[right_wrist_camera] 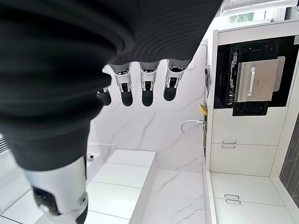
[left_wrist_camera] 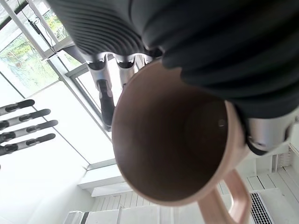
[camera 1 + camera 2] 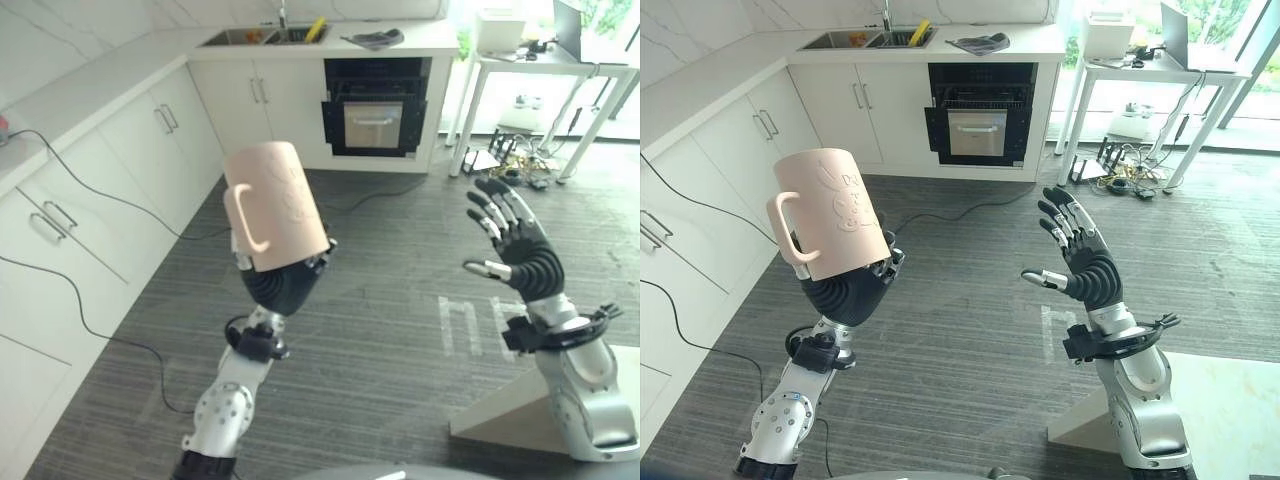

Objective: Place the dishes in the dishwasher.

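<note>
The left hand (image 3: 852, 290) is raised in front of the robot and grips a pale pink mug (image 3: 828, 214), its fingers curled round the lower part of the mug's body. The mug is held up in the air above the grey striped floor (image 3: 970, 340), tipped far over, with its handle (image 3: 786, 230) turned toward the robot's left and a faint raised pattern on its side. In the left wrist view the mug's open mouth (image 2: 173, 140) faces the camera and its inside looks empty, though the bottom is dim.

The right hand (image 3: 1083, 258) is lifted well apart from the mug, palm toward it, fingers straight and spread with the thumb out to the side, holding nothing.

Across the floor, a built-in appliance with a black front (image 3: 980, 112) sits in the white cabinets (image 3: 880, 105), its door hanging partly open. On the counter above are a sink (image 3: 870, 38) and a dark cloth (image 3: 980, 43). A white table (image 3: 1160, 70) stands to the right
</note>
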